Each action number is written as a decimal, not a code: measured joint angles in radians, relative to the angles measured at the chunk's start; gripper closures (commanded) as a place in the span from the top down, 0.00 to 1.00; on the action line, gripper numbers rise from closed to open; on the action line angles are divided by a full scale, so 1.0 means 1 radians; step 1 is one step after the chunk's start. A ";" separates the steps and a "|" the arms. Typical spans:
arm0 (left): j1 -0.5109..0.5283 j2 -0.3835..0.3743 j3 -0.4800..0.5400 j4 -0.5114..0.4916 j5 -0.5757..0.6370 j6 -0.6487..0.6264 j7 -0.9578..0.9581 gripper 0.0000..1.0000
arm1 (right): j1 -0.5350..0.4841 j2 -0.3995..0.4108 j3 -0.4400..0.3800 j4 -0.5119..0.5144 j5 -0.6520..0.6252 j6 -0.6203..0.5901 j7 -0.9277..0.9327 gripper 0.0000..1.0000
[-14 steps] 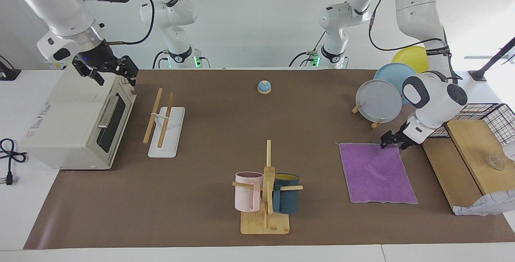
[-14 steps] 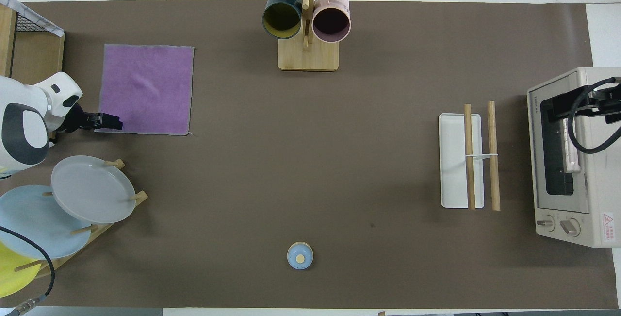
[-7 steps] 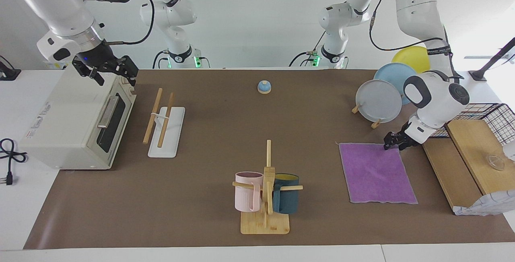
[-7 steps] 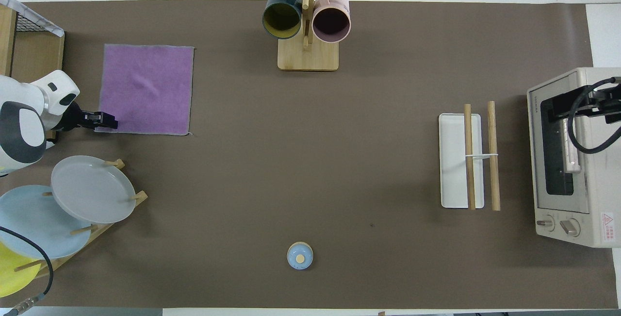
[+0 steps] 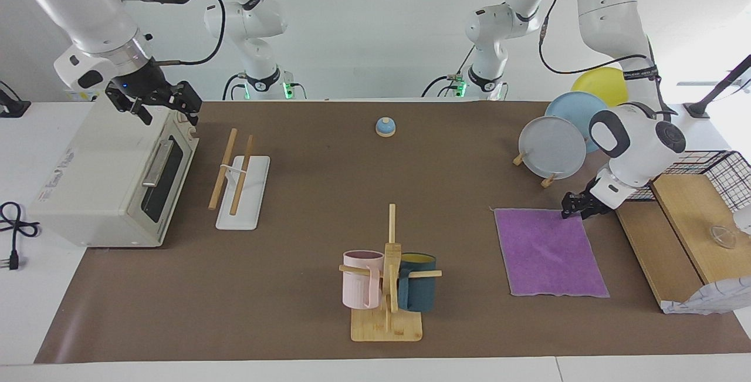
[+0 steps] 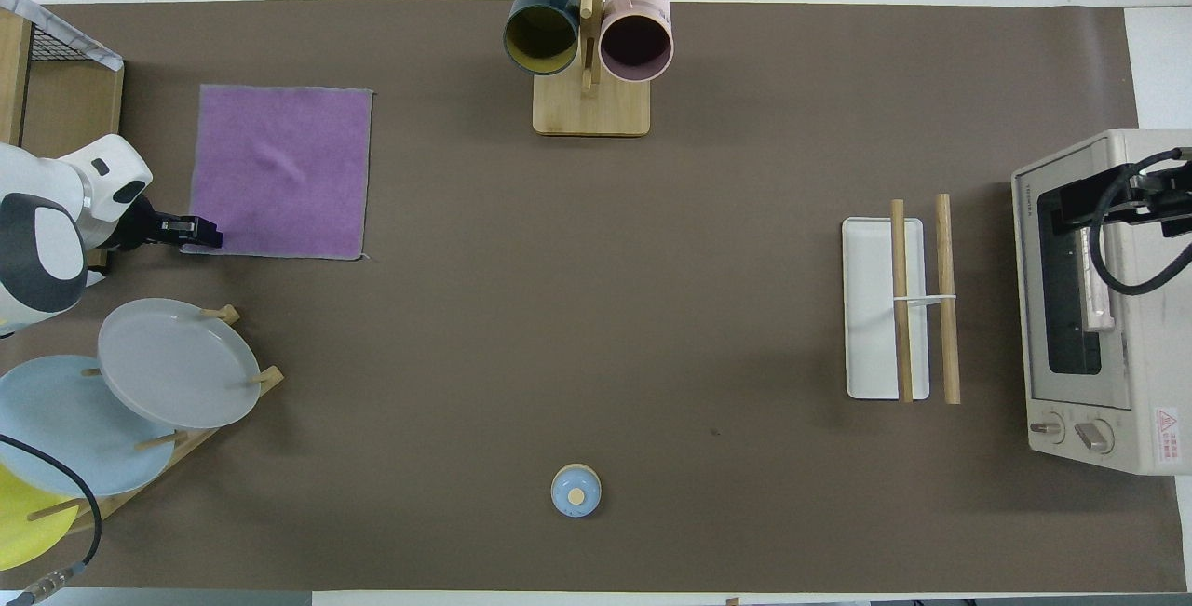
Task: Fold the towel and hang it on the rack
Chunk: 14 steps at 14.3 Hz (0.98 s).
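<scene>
- Brown matting [image 5: 305, 194] covers my work table, where the towel [image 5: 548, 251] lies flat, purple face up, toward the left arm's end.
- My left gripper [image 5: 574, 205] sits low at the towel's corner nearest the robots; whether its fingers have pinched the cloth I cannot tell.
- My right gripper [image 5: 154, 102] waits over the toaster oven [image 5: 111, 176], fingers spread, holding nothing.
- Beside the oven stands the rack [image 5: 237, 179], two wooden rods on a white base, well apart from the towel.
- Between them stands a mug tree [image 5: 388, 279]; a plate stand [image 5: 554, 144] sits near the left gripper.
</scene>
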 measured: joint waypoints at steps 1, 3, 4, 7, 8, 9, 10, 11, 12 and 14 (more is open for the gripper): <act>0.000 0.000 0.000 0.002 0.000 -0.004 0.000 0.32 | 0.000 0.000 0.000 0.000 0.000 0.000 0.000 1.00; 0.000 0.000 -0.001 0.012 0.000 -0.016 0.002 0.23 | 0.000 0.000 0.000 0.000 0.000 0.000 0.000 1.00; 0.000 0.001 -0.003 0.014 0.000 -0.021 0.002 0.18 | 0.000 0.000 0.000 0.000 0.000 0.000 0.000 1.00; -0.001 0.004 -0.006 0.017 0.000 -0.022 0.002 0.00 | 0.000 0.000 0.000 0.000 0.000 0.000 0.000 1.00; -0.001 0.005 -0.007 0.018 0.000 -0.023 0.002 0.00 | 0.000 0.000 0.000 0.000 0.000 0.000 0.000 1.00; -0.001 0.005 -0.008 0.019 0.000 -0.023 0.005 0.00 | 0.000 0.000 0.000 0.000 0.000 0.000 0.000 1.00; -0.001 0.006 -0.008 0.019 0.000 -0.023 0.009 0.00 | 0.000 0.000 0.000 0.000 0.000 0.000 0.000 1.00; -0.001 0.006 -0.008 0.020 0.000 -0.023 0.016 0.00 | 0.000 0.000 0.000 0.000 0.000 0.000 0.000 1.00; -0.001 0.007 -0.008 0.022 0.000 -0.023 0.023 0.00 | 0.000 0.000 0.000 0.000 0.000 0.000 0.000 1.00; -0.002 0.009 -0.010 0.033 0.000 -0.023 0.033 0.00 | 0.000 0.000 0.000 0.000 0.000 0.000 0.000 1.00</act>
